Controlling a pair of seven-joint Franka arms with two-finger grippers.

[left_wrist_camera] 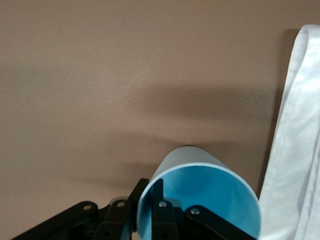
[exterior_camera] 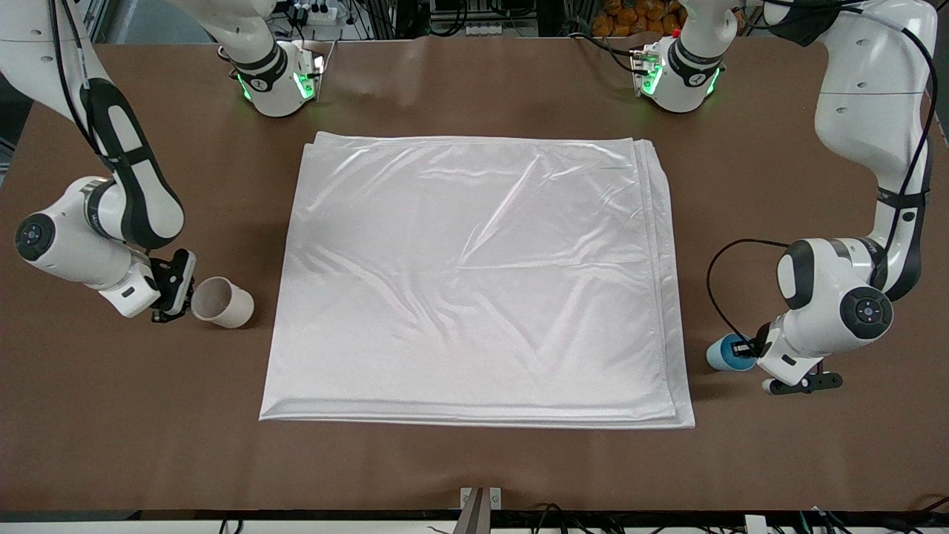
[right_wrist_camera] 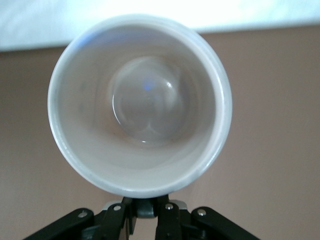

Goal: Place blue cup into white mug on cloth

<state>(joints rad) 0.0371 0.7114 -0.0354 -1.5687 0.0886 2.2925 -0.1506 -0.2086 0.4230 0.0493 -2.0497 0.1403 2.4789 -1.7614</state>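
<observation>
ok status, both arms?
Left gripper shut on blue cup rim, right gripper shut on white mug rim. Both lie tipped on table, beside the cloth. Nothing on cloth.

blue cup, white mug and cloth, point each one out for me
blue cup [left_wrist_camera: 210,200]: left wrist view, on its bright blue inside wall
white mug [exterior_camera: 226,302]: front view, on its outer side
cloth [exterior_camera: 474,274]: front view, on its wrinkled middle

No text, label, brand, number or sign can be read anywhere.
</observation>
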